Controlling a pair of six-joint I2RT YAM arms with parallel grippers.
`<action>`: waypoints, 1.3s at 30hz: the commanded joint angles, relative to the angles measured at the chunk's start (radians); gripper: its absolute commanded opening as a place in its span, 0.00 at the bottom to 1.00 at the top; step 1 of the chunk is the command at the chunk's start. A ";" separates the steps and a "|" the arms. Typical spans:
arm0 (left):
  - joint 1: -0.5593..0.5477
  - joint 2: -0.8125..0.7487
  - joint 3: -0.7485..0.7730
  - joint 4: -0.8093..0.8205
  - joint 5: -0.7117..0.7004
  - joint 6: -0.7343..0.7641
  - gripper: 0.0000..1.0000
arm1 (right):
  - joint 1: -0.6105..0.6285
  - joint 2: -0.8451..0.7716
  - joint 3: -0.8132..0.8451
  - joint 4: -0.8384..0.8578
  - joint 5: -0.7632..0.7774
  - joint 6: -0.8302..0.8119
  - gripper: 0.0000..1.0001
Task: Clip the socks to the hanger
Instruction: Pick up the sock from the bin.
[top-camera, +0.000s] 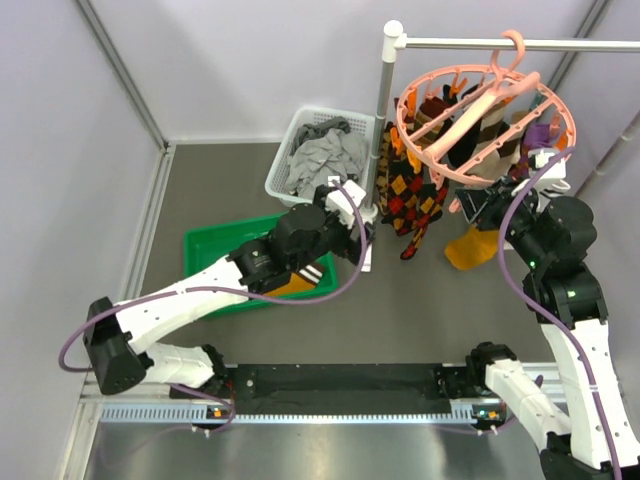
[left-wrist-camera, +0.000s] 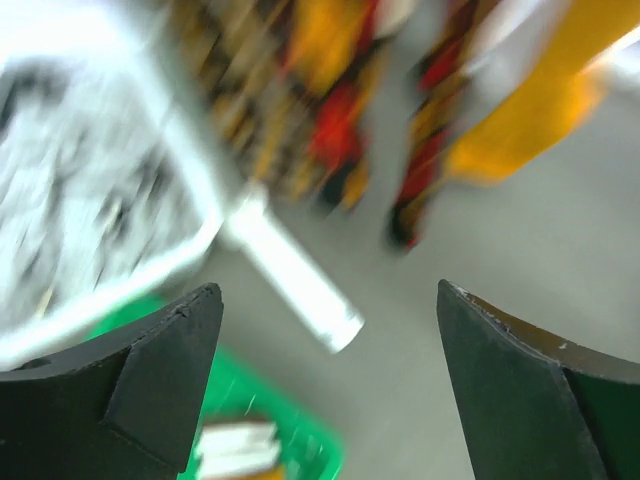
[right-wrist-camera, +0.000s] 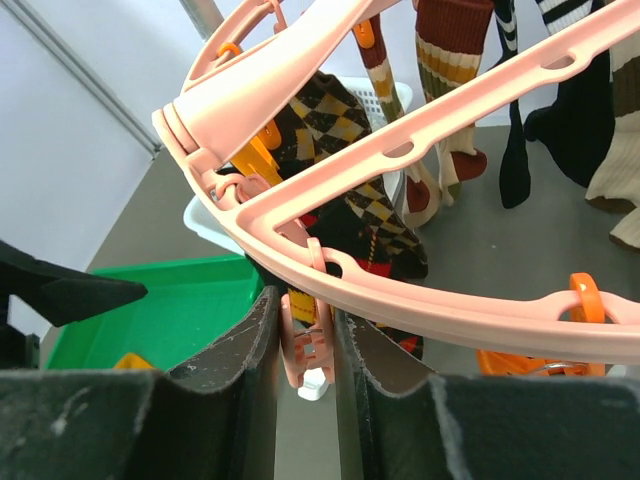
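The pink ring hanger (top-camera: 478, 112) hangs from the white rail, with argyle socks (top-camera: 410, 195) and a mustard-orange sock (top-camera: 470, 248) clipped to it. My right gripper (top-camera: 482, 203) is shut on a pink clip (right-wrist-camera: 312, 345) under the hanger's rim (right-wrist-camera: 450, 312). My left gripper (top-camera: 362, 238) is open and empty, beside the rail's post above the tray's right end. A dark white-striped sock (top-camera: 318, 272) and an orange sock (top-camera: 295, 287) lie in the green tray (top-camera: 215, 250). The left wrist view is blurred; its gripper (left-wrist-camera: 330, 290) is wide open over the floor, with the mustard sock (left-wrist-camera: 540, 110) ahead.
A white basket (top-camera: 290, 135) of grey garments stands behind the tray. The white rail post (top-camera: 384, 110) stands between the arms; its foot (left-wrist-camera: 290, 270) lies just ahead of my left fingers. Other dark and striped socks (right-wrist-camera: 450, 60) hang on the hanger's far side. Grey walls enclose the cell.
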 joint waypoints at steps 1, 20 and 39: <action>0.076 -0.030 -0.033 -0.276 -0.113 -0.117 0.89 | 0.006 -0.013 -0.008 0.046 -0.002 -0.005 0.00; 0.268 0.238 -0.114 -0.412 -0.055 -0.260 0.63 | 0.006 -0.016 -0.016 0.044 0.007 -0.017 0.00; 0.300 0.598 -0.022 -0.464 0.044 -0.229 0.42 | 0.004 -0.012 0.011 0.024 0.024 -0.034 0.00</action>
